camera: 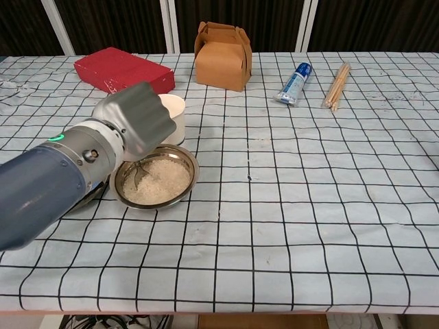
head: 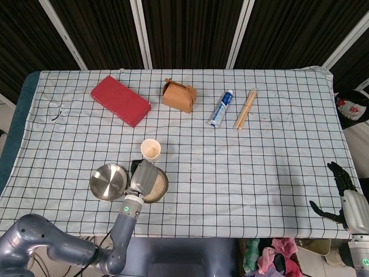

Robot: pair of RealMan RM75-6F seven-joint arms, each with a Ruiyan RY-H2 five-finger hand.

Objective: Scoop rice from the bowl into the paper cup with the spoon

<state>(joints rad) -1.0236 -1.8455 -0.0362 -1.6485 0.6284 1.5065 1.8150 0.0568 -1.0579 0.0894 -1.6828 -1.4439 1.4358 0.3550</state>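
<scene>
A steel bowl (camera: 155,184) of white rice stands near the table's front left; in the head view the bowl (head: 157,187) is half covered by my left hand (head: 142,175). My left hand (camera: 136,123) hovers over the bowl's left rear rim, back toward the camera, and holds a metal spoon (camera: 141,176) whose tip dips into the rice. Its fingers are hidden. The paper cup (camera: 173,114) stands upright just behind the bowl, partly behind the hand, and is also seen from above as cup (head: 151,149). My right hand (head: 345,197) hovers over the table's front right corner, fingers apart, holding nothing.
An empty steel dish (head: 108,182) lies left of the rice bowl. Along the back stand a red box (head: 120,100), a brown carton (head: 179,95), a toothpaste tube (head: 221,108) and wooden sticks (head: 245,108). The checked cloth (camera: 309,192) covers the table.
</scene>
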